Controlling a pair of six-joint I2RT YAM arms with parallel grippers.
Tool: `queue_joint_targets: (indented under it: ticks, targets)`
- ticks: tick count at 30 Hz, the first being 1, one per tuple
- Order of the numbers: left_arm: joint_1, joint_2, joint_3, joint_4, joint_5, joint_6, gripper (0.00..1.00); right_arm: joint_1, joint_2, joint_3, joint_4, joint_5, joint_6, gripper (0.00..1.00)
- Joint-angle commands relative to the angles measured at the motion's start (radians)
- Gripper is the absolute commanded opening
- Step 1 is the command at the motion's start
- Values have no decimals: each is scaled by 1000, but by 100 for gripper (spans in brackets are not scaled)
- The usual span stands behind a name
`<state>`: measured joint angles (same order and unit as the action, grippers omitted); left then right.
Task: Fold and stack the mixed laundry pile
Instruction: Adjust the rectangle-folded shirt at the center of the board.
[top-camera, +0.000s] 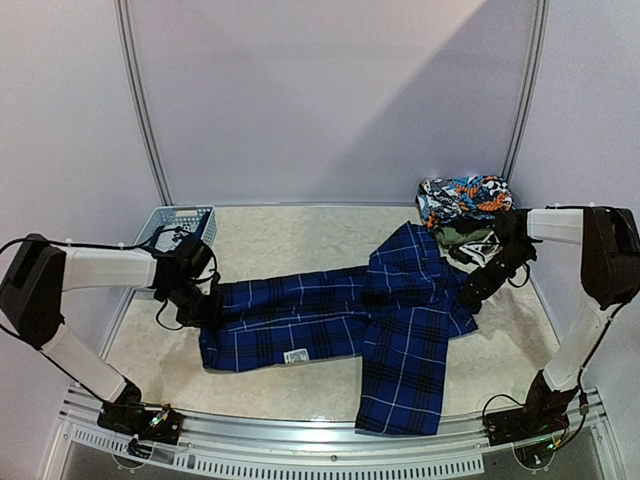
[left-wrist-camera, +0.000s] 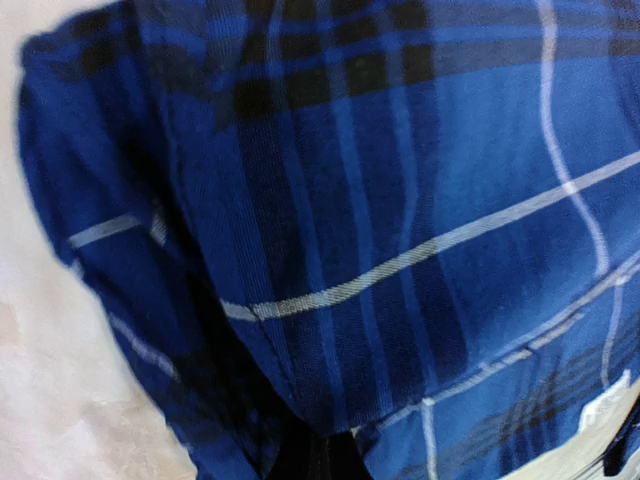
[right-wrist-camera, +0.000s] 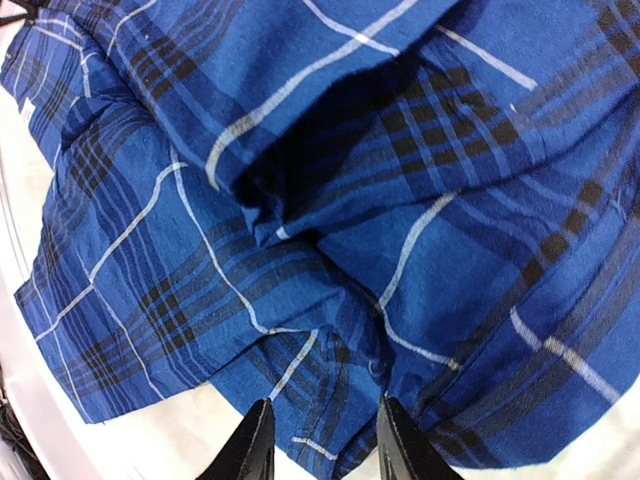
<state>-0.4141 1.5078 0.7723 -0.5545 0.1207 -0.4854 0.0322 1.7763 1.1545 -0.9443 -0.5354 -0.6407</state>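
**Top external view.** A blue-and-black plaid shirt (top-camera: 340, 320) lies spread across the desk (top-camera: 290, 240), the body running toward the left arm and one sleeve hanging toward the near edge. The left gripper (top-camera: 197, 305) sits at the body's far left end, touching the cloth. The right gripper (top-camera: 478, 285) sits at the shirt's opposite edge, so the garment stretches between the two. A small white label (top-camera: 294, 356) shows on the shirt's near hem, between the grippers and nearer the left one. Just beyond the right gripper lie an olive garment (top-camera: 458, 237) and, behind it, a bundle with an orange, blue and white print (top-camera: 463, 198). Behind the left gripper stands a light-blue slotted basket (top-camera: 178, 222).

**Left wrist view.** The plaid shirt (left-wrist-camera: 400, 200) fills nearly the whole frame ahead of the left gripper (left-wrist-camera: 325, 462). Its dark fingers are pressed together at the bottom edge, and the cloth gathers into them: a pinch on the shirt. Pale desk (left-wrist-camera: 60, 400) shows to one side.

**Right wrist view.** The right gripper (right-wrist-camera: 322, 445) holds its two black fingertips (right-wrist-camera: 252, 445) partly apart. The rumpled hem of the plaid shirt (right-wrist-camera: 350, 200) lies directly ahead of and between them, with no squeeze on the cloth to be seen. Bare desk (right-wrist-camera: 150, 430) shows beside one fingertip.
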Motion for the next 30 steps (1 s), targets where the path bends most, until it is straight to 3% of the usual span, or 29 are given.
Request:
queue_joint_targets:
  ticks: [1,6,10,15,19,22,30]
  targets:
    - [8,77,21,-93,42,39,0,3,4,17,-18,-12,-6,35]
    - [9,122,81,-177,31,89,0,3,-11,20,-30,-7,-16,35]
    - [3,80,174,-260,-36,109,15,2,-22,50,-51,-21,-15,37]
    - [-37,-3,333,-341,-155,126,32,4,-34,160,-67,-72,29,47]
    - [-124,-18,402,-273,-189,129,40,35,-8,260,3,-93,127,53]
    - [-206,19,411,-199,-170,117,42,76,67,358,65,-80,188,58]
    - [-382,111,316,-80,-51,28,41,113,504,828,43,-96,377,61]
